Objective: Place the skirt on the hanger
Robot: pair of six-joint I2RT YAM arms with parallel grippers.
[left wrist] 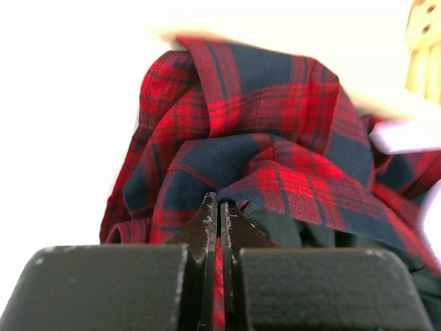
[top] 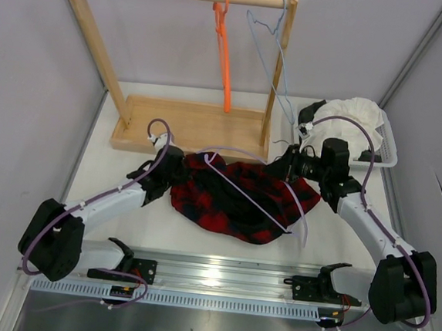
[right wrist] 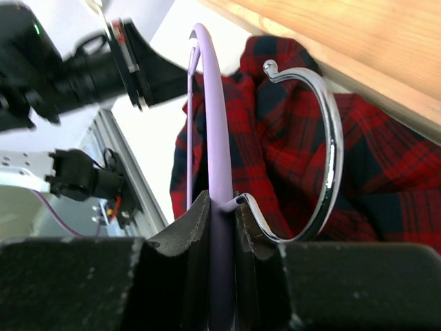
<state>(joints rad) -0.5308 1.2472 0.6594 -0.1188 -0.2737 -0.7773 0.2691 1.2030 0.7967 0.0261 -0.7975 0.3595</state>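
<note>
On the worktop [top: 109, 163], the left gripper [left wrist: 219, 207] sat at the left edge of the skirt [top: 209, 207], its jaws pressed almost together on a fold of the red and black plaid. The skirt lay in a crumpled heap between the two arms, just in front of the wooden rack [top: 185, 127]. The lavender hanger [top: 245, 195] ran across the top of the cloth. At the heap's right edge, the right gripper [right wrist: 220, 207] was clamped on the hanger's neck, where the chrome hook met the frame. Far right, a white garment [top: 353, 115] filled a basket [top: 389, 145].
</note>
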